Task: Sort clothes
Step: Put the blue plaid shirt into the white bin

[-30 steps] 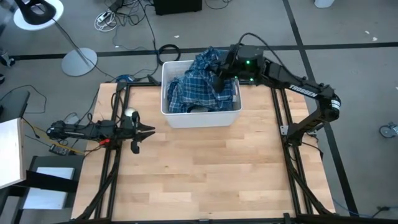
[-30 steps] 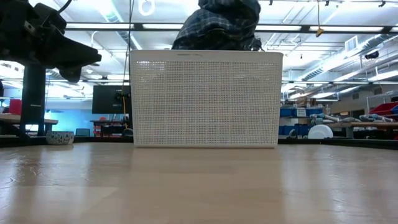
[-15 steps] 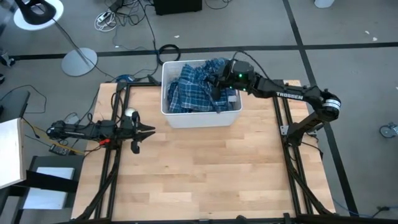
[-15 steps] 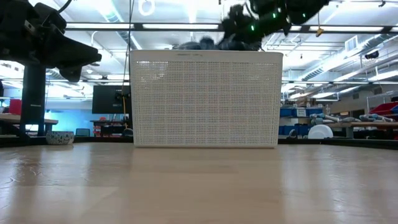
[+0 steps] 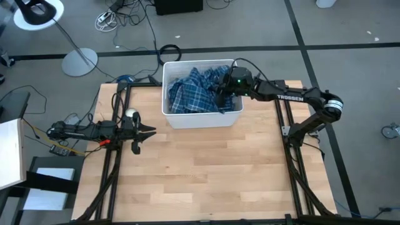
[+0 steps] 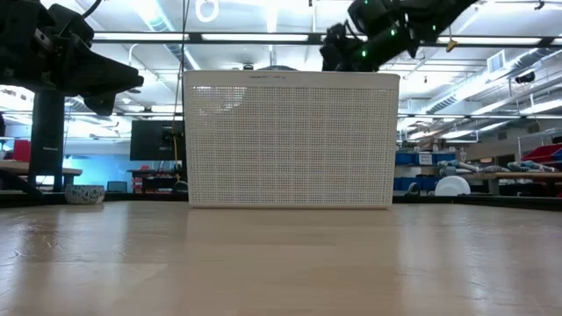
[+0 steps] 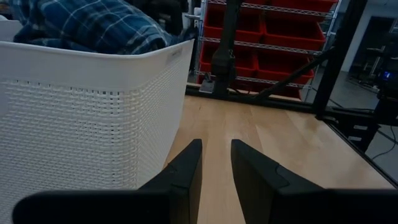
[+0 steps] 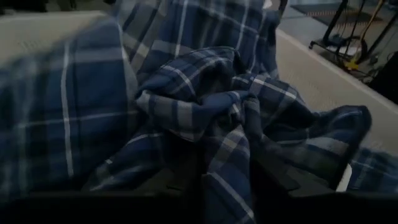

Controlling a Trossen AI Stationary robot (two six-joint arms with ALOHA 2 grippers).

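Broadly laid out around the white bin (image 5: 202, 119), set at the far edge of the wooden table (image 5: 206, 169), just about midway across it. Seen level from the table top as a wide perforated wall (image 6: 290, 140), hiding all of its contents from that side.

Heaped inside the bin, filling most of it: a blue-white plaid shirt (image 5: 194, 94), crumpled, with folds rising about to the rim. Visible too over the bin's near corner from the left wrist camera (image 7: 93, 25), bunched above the white lattice wall.

Reaching over the bin's right rim from the table's far right corner: the right arm, stretched nearly flat, its right gripper (image 5: 220, 89) down among the folds inside the bin's right half. From its own wrist camera, mostly plaid cloth close up (image 8: 205, 112), with a ridge of fabric running between the two dark fingers (image 8: 180, 177) — now opening on the shirt.

Parked well to the left of the bin, off its near-left corner: the left arm, reaching across the table's left edge, its left gripper (image 5: 145, 132) pointing toward the table's middle and touching no garment. Fingers (image 7: 186, 171) parted by only a narrow gap — bare wood showing between them, the bin's wall just beside.
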